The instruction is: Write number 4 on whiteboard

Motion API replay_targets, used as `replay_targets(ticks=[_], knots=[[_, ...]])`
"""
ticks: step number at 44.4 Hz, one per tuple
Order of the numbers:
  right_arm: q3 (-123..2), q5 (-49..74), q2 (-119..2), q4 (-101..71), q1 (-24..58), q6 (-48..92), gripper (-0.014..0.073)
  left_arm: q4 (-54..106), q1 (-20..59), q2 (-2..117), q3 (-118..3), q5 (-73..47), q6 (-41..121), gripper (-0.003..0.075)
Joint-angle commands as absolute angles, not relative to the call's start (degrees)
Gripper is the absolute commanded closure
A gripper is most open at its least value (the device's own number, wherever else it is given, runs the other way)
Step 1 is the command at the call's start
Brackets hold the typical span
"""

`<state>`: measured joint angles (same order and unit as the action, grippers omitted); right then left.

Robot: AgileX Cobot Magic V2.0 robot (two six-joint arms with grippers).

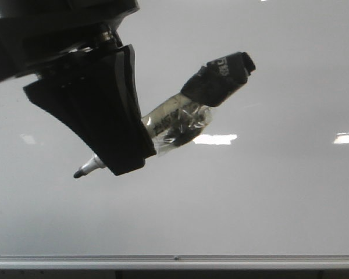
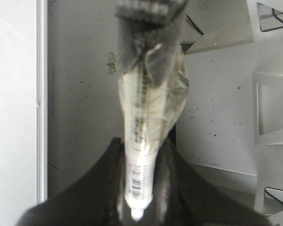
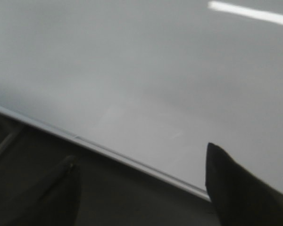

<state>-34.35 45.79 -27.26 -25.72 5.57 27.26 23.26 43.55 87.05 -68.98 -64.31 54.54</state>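
The left gripper (image 1: 113, 157) is clamped on a marker pen (image 1: 180, 119), its barrel wrapped in clear tape and a black strap, apparently to bulk it up for a firmer hold, and its dark tip angled down and leftward in front of the whiteboard (image 1: 267, 197). Whether the tip touches the surface is hard to judge; no stroke of the number 4 is visible on the board. The right gripper (image 3: 141, 188) hovers with fingers spread and empty by the board's silver bottom rail (image 3: 132, 162).
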Motion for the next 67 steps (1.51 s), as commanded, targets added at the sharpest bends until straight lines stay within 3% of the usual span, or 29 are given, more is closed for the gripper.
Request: replay_targets(ticks=[1,14,40,44,51,59,67], knots=[[-39.4,50.5,-33.3,-39.8,9.0,41.3,0.0025,25.7,44.0,84.7,-70.9,-64.0,55.3,0.0741],[-45.7,52.1,-49.0,-56.1,15.1,59.1,0.0024,26.2,44.0,84.7,-70.9,-64.0,56.1,0.0741],[-51.6,47.1,-71.4,-56.7,29.9,61.8,0.0041,27.8,44.0,84.7,-70.9,-63.0,56.1,0.0740],[-51.6,48.2,-71.8,-56.6,29.8,61.8,0.0148,27.8,44.0,84.7,-70.9,-63.0,56.1,0.0740],[-51.6,49.8,-71.9,-56.3,29.7,61.8,0.0447,27.8,44.0,84.7,-70.9,-63.0,56.1,0.0740],[-51.6,51.1,-71.9,-54.9,29.7,61.8,0.0713,27.8,44.0,84.7,-70.9,-63.0,56.1,0.0740],[-51.6,51.2,-71.9,-54.5,29.6,61.8,0.0699,27.8,44.0,84.7,-70.9,-61.5,56.1,0.0716]])
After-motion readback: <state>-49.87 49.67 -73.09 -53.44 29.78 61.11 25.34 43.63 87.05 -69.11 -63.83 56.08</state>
